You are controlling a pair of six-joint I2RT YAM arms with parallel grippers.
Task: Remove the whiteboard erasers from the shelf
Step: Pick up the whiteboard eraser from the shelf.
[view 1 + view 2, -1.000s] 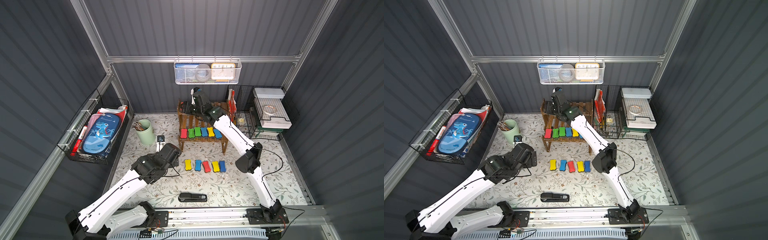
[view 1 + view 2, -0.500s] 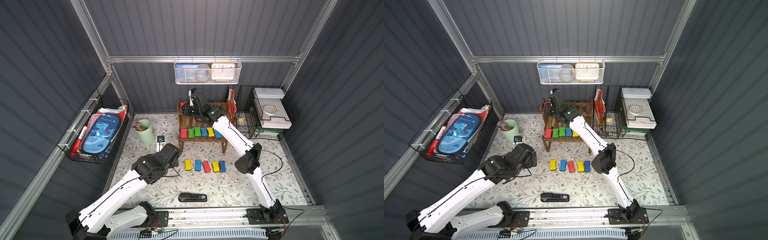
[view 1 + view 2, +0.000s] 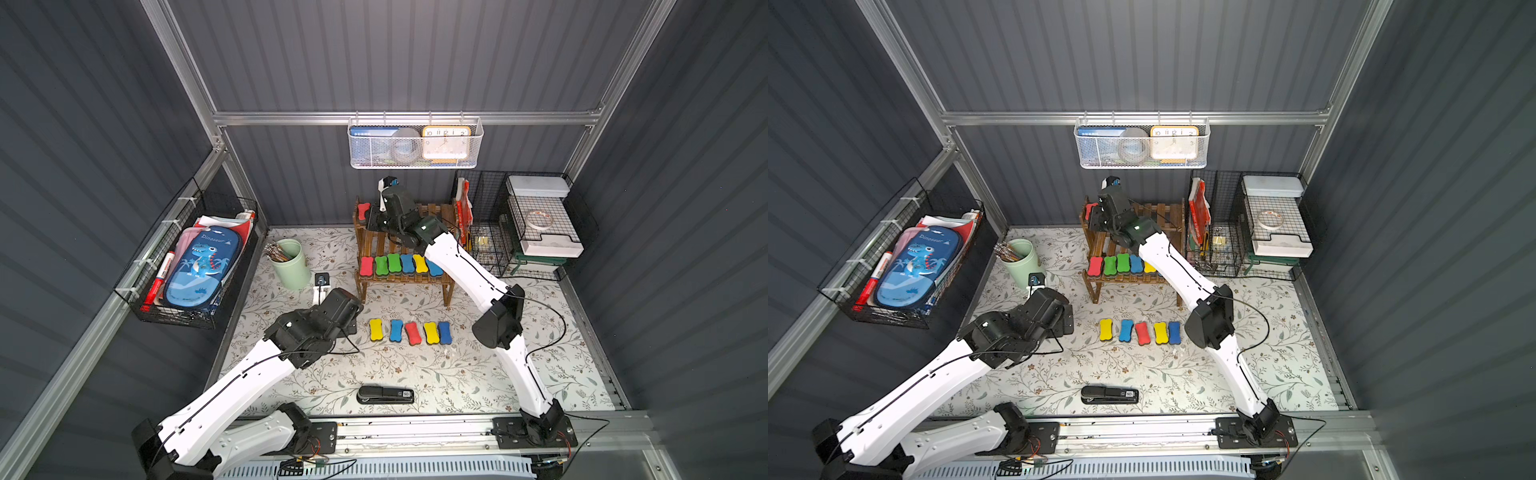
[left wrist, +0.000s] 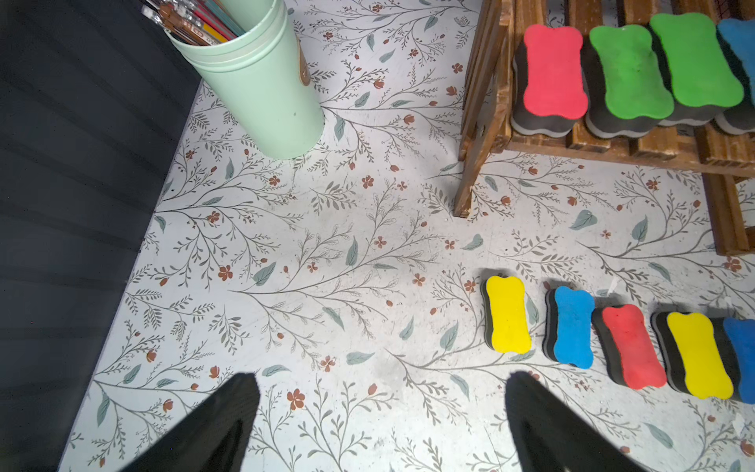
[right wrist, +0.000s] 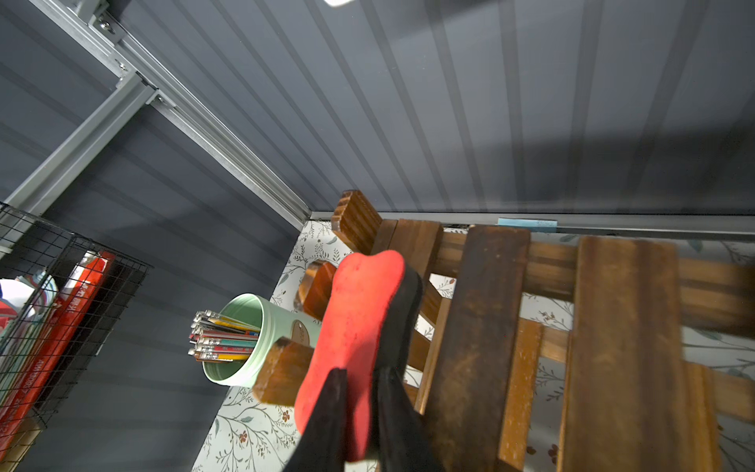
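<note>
We read "Dinosaur" on the blue zip pencil case in the black wire basket, and 10, 11, 12 on the yellow-framed clock. The right gripper, its arm stretched to the left end of the top tier of the dark brown slatted wooden shelf, is closed on a red bone-shaped foam eraser with a dark felt base, tipped on edge. Six more erasers line the lower tier and five erasers lie in a row on the floral worktop, where the left gripper hangs wide open and empty beside that row.

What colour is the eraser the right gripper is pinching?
Red top over a dark base; the eraser shows best in the right wrist view.
</note>
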